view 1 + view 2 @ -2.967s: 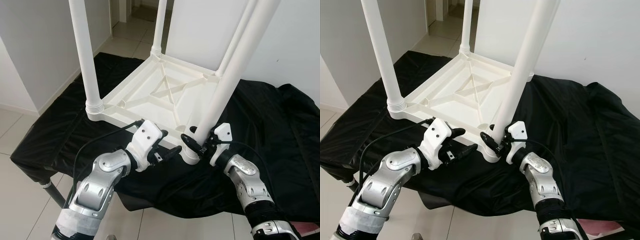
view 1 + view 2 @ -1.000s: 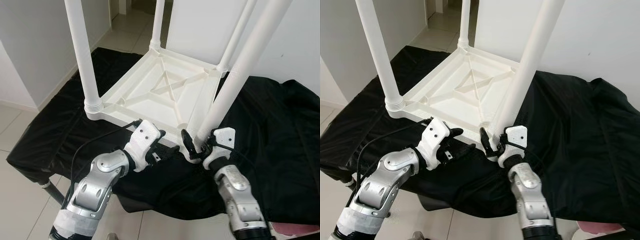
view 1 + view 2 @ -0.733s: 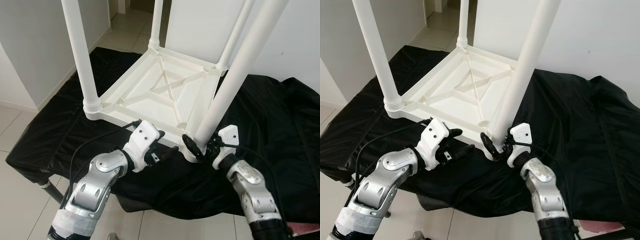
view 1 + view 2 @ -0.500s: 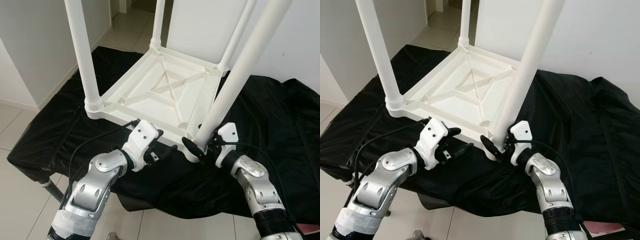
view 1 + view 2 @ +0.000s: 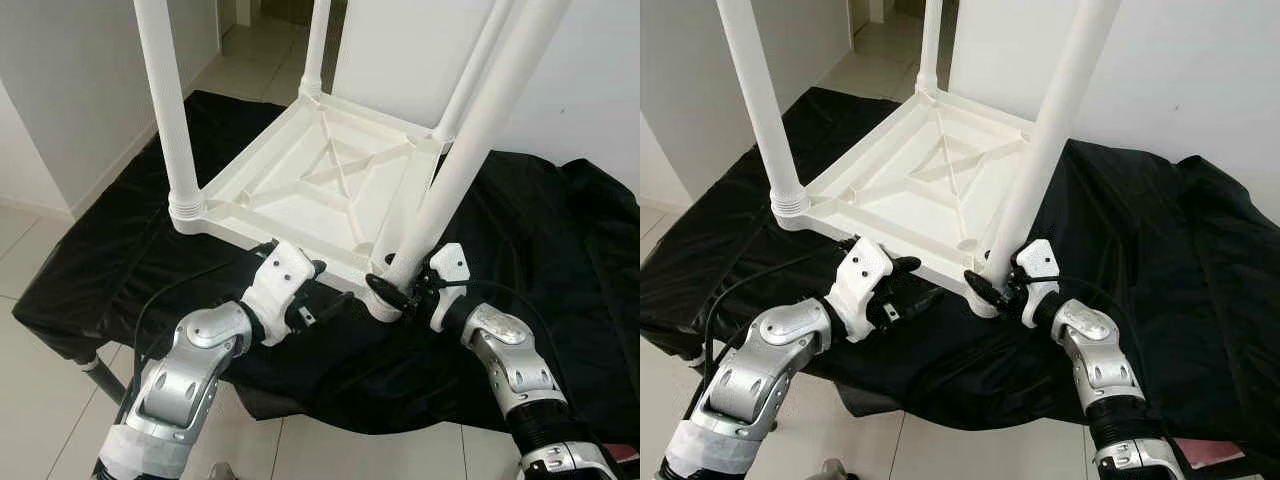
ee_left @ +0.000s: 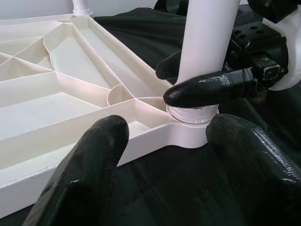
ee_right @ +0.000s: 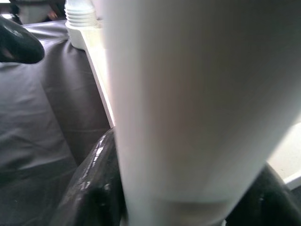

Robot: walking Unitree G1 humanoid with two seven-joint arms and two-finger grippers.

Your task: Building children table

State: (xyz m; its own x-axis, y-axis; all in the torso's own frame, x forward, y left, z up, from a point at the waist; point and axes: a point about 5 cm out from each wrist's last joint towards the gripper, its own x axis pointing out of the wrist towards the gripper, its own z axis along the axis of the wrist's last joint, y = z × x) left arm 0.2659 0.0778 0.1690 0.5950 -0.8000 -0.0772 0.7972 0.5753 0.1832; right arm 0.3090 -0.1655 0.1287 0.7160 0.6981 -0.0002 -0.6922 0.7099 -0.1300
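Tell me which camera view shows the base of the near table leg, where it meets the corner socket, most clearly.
The left wrist view: the leg base sits in the corner socket, with one finger of the right pincer across it. The eye views show the joint smaller and partly covered. The right wrist view shows the leg as a blur.

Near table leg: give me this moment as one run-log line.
stage: leg fitting | right gripper: shut on near leg just above its corner socket | left gripper: open, beside tabletop front edge | tabletop upside down on black cloth
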